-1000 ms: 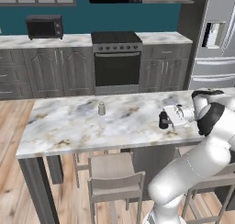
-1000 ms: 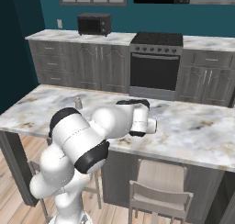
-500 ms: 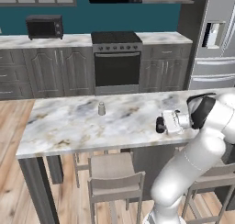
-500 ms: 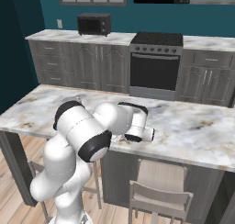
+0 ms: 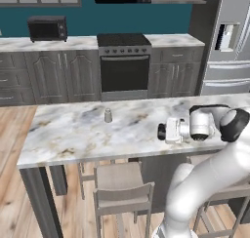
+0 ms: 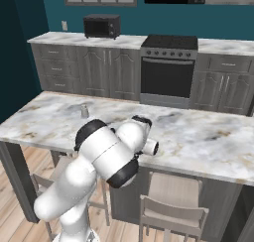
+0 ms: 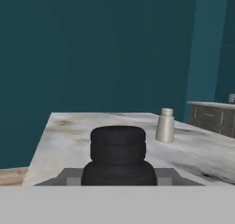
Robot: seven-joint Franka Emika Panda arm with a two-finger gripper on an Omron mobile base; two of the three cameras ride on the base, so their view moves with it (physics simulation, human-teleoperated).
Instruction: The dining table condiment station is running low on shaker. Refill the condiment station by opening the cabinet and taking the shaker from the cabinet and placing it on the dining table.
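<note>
Gripping the small black shaker (image 7: 118,155) between its two fingers, the robot's gripper (image 5: 162,131) hovers low over the dining table (image 5: 73,134), its wrist turned sideways so the gripper points along the marble top rather than down at it. The jaws sit partly closed, pinched on the shaker's sides, which in the hand view stands upright and squarely between the fingertips. The hold looks like a carry just ahead of set-down: the shaker is already above the table, toward the end farthest from the pale grey shaker (image 5: 108,115), which stands alone on the marble and well apart from the gripper. Placing the black one nearer that companion would suit a condiment station. Beyond the table, a black microwave (image 5: 47,28) rests on the rear counter. No brand, label or writing is legible anywhere.
</note>
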